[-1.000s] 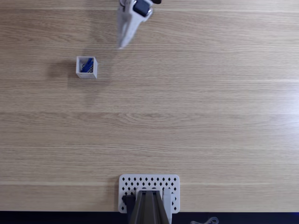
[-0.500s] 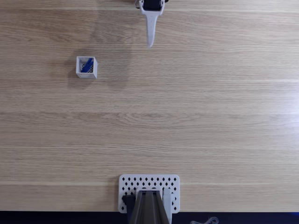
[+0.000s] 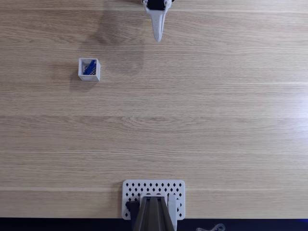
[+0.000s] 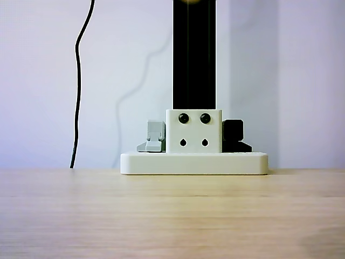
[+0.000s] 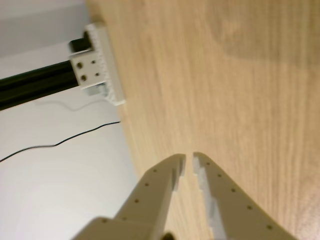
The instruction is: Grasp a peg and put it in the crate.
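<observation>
In the fixed view the small white crate (image 3: 89,69) stands on the wooden table at the upper left, and the blue peg (image 3: 89,67) lies slanted inside it. My gripper (image 3: 158,38) hangs at the top centre, well to the right of the crate, and narrows to a single white point. The wrist view has the gripper (image 5: 189,158) above bare wood. Its pale fingers (image 5: 165,175) stand almost together with only a thin slit and nothing between them.
A white perforated plate (image 3: 175,188) carrying a dark post sits at the bottom centre of the fixed view. The same plate (image 4: 194,163) faces the other view head on, with a black cable (image 4: 77,81) hanging at the left. It also appears as the plate (image 5: 106,65) at the wrist view's upper left.
The gripper swung right, away from the crate, from pointing down-left to straight at top centre, then drew back slightly toward the top edge. Crate and peg stayed put.
</observation>
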Controlling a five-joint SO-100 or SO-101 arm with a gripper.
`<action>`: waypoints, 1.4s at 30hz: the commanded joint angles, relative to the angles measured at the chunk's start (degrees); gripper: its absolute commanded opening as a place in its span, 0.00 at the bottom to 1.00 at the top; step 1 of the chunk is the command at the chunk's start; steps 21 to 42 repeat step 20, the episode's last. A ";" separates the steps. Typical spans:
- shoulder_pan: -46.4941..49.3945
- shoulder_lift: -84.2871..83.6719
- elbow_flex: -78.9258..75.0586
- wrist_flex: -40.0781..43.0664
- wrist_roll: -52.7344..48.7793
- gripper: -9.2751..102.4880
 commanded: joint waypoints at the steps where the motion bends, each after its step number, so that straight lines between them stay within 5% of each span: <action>1: -0.44 1.23 -0.44 1.67 3.34 0.08; 42: -0.09 1.23 -0.44 1.41 4.13 0.08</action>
